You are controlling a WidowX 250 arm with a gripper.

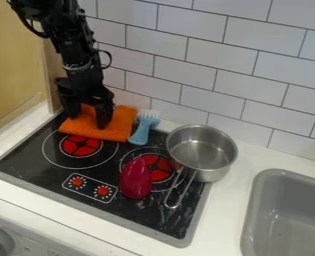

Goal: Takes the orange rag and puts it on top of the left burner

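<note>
I've got the gripper (pixel 89 113) set wide over the orange rag (pixel 99 127), upper left of the frame, just behind the left burner (pixel 81 146). Now I'd pinch a good fold, lift slightly, then ease it forward, spreading it flat.

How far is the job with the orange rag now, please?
Already done: the gripper is down at the rag. In hand: the fingers stand apart, so nothing looks firmly held. Left to do: the rag lies behind the left burner, whose red centre is mostly uncovered, so it probably must be gripped and brought forward, then released there.
</note>
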